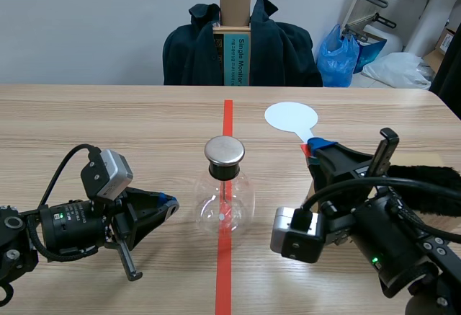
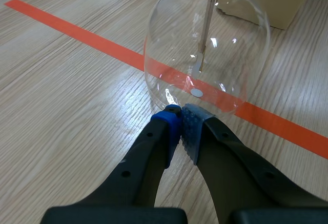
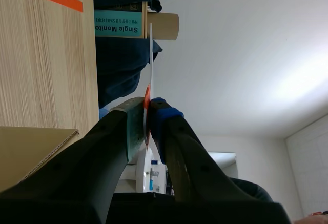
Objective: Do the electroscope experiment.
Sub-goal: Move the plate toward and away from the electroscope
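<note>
On the counter, astride the red tape line, stands the glass electroscope flask with its metal cap. The left end effector lies low, fingers pressed together, tips just beside the flask's lower wall. The right end effector is clamped on the stem of a white round paddle, beyond the flask and apart from it.

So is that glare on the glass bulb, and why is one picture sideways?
Left wrist view: yes, bright glints on the glass flask, sheen on the table. Right wrist view: camera tilted, so the table stands upright; bright wall washed out. Scene view: even light.
</note>
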Available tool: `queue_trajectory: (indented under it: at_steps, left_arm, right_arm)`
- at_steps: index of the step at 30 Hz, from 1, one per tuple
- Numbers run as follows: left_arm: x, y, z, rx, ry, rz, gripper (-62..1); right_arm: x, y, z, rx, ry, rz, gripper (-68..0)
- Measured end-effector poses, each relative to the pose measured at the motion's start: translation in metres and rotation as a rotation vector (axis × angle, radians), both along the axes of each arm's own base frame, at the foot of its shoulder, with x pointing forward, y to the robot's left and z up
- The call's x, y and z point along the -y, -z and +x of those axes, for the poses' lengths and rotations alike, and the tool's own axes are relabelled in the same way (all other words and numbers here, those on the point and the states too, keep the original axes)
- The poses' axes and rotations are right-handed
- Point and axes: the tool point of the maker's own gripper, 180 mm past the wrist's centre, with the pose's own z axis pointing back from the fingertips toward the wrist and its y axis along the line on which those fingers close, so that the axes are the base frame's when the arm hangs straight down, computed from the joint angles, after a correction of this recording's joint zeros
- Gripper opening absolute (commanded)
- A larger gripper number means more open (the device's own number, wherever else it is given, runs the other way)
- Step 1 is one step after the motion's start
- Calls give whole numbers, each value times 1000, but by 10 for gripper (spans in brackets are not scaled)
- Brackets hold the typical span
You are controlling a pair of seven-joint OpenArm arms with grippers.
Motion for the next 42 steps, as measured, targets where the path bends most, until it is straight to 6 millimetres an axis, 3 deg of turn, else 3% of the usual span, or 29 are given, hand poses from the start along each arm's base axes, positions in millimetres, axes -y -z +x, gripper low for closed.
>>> queue_trajectory:
  at_steps: [19,30,42]
  left_arm:
    - [0,0,0,0,0,0,-590]
    - [0,0,0,0,0,0,-590]
    - [0,0,0,0,0,0,-590]
  right_arm:
    - [-48,2,-35,-7,-334,-9,-667]
    - [-56,2,-44,-8,-397,-10,-667]
    - [-51,2,-38,-7,-357,-9,-667]
